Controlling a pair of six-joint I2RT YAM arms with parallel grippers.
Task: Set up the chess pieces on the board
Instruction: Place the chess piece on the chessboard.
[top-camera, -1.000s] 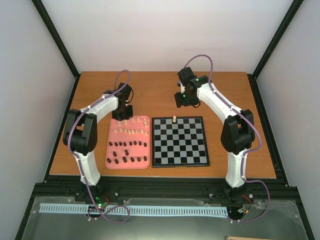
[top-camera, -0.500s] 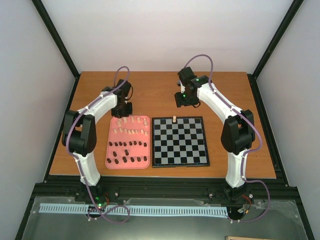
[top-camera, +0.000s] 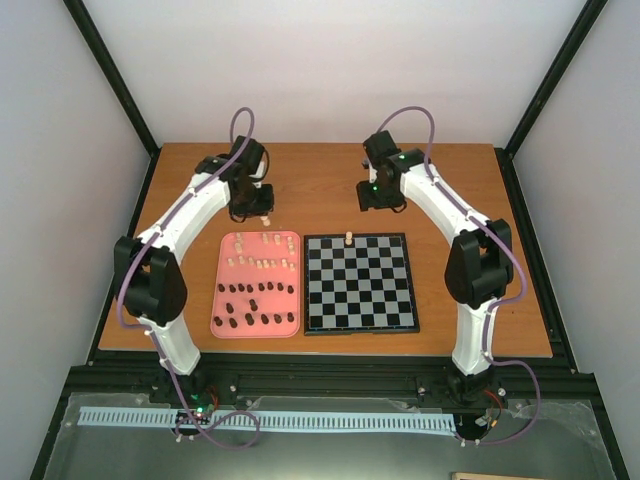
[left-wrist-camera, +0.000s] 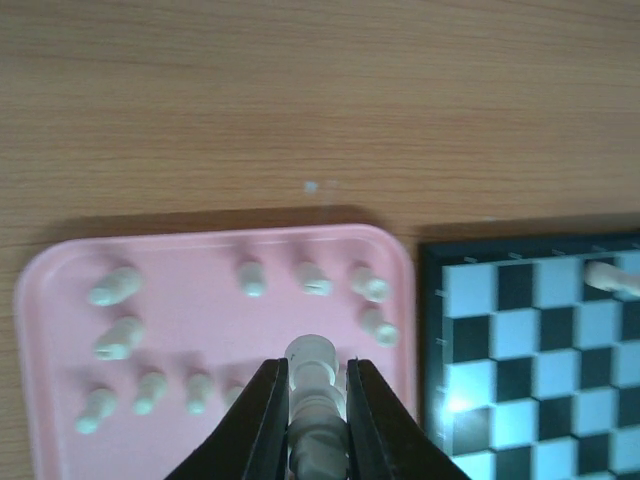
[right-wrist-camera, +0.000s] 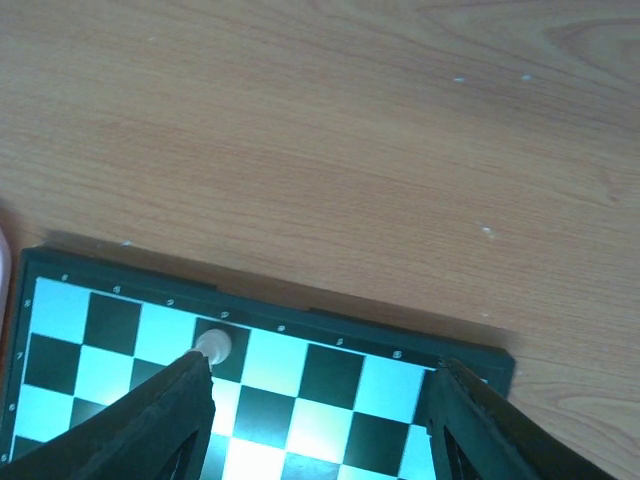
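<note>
The chessboard (top-camera: 362, 283) lies at the table's middle, with one cream piece (top-camera: 348, 238) standing on its far row. My left gripper (top-camera: 264, 217) is shut on a cream chess piece (left-wrist-camera: 315, 400) and holds it above the far edge of the pink tray (top-camera: 225, 295). In the left wrist view several cream pieces (left-wrist-camera: 310, 278) lie on the tray (left-wrist-camera: 50, 330) below it. My right gripper (top-camera: 385, 205) is open and empty, hovering over the board's far edge (right-wrist-camera: 300, 310); the standing cream piece (right-wrist-camera: 212, 346) shows beside its left finger (right-wrist-camera: 150, 425).
The pink tray holds cream pieces (top-camera: 262, 263) in its far half and dark brown pieces (top-camera: 255, 305) in its near half. Bare wooden table (top-camera: 310, 185) lies beyond the tray and board. Black frame posts rise at both sides.
My left gripper has risen off the tray with a cream piece and moved back and slightly right. My right gripper has shifted a little to the right.
</note>
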